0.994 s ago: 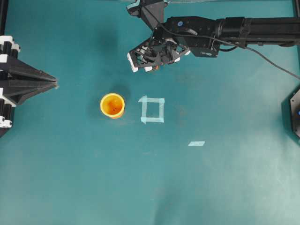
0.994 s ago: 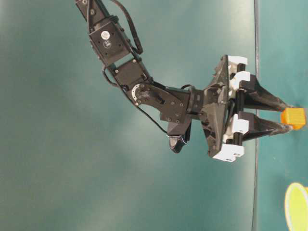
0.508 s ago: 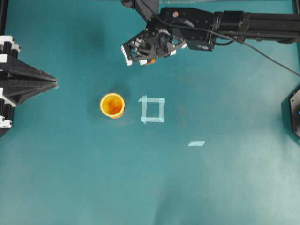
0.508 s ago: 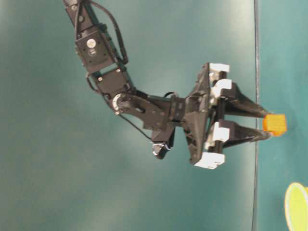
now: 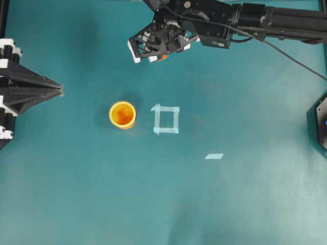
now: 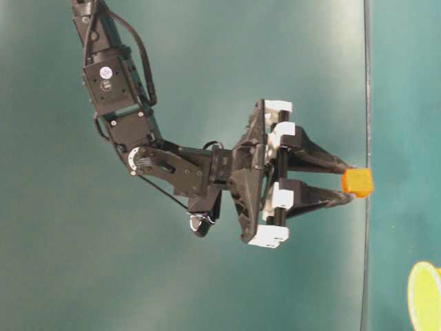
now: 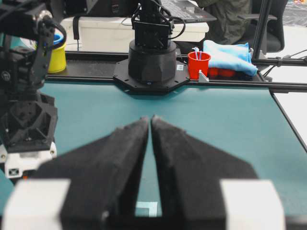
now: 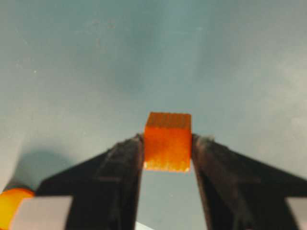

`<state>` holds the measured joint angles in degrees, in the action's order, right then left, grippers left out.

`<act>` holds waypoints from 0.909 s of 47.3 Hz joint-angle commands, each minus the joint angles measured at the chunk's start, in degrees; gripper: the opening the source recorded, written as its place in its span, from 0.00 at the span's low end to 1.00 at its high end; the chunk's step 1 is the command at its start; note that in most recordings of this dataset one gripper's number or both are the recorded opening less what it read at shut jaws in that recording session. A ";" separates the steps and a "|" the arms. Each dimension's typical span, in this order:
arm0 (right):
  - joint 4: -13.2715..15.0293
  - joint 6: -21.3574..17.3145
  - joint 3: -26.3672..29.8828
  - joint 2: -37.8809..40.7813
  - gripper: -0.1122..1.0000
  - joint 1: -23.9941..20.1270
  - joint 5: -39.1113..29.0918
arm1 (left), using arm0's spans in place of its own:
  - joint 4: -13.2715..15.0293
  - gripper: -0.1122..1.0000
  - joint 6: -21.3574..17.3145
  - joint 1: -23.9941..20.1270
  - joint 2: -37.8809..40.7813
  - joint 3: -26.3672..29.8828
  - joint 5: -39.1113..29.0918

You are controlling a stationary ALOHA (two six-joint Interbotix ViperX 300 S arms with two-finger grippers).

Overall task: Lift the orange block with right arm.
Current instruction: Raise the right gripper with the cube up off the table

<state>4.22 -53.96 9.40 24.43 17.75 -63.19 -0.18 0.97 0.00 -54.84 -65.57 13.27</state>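
The small orange block (image 8: 168, 142) is pinched between the two black fingers of my right gripper (image 8: 168, 146), which is shut on it. In the table-level view the orange block (image 6: 357, 183) hangs at the fingertips of the right gripper (image 6: 350, 183), off the teal table. From overhead the right gripper (image 5: 153, 47) is at the far middle of the table, and only a sliver of the orange block (image 5: 162, 57) peeks out under it. My left gripper (image 7: 149, 119) is shut and empty; overhead the left gripper (image 5: 60, 92) rests at the left edge.
An orange-yellow cup (image 5: 122, 115) stands left of a pale tape square (image 5: 166, 119). A short tape strip (image 5: 214, 156) lies to the right. The right arm's black base (image 7: 151, 62), a red cup (image 7: 198, 64) and a yellow container (image 7: 56, 57) sit beyond the far edge.
The right gripper has risen with the orange block in it, drifting toward the far left in the overhead view. The left arm has stayed put.
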 commanded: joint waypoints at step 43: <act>2.29 -0.18 7.03 -8.17 0.47 0.70 -8.79 | -0.09 0.21 0.00 -0.18 0.44 1.85 0.53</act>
<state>6.42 -53.96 13.71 19.16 18.11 -71.02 -0.18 0.97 0.00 -54.93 -65.57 13.27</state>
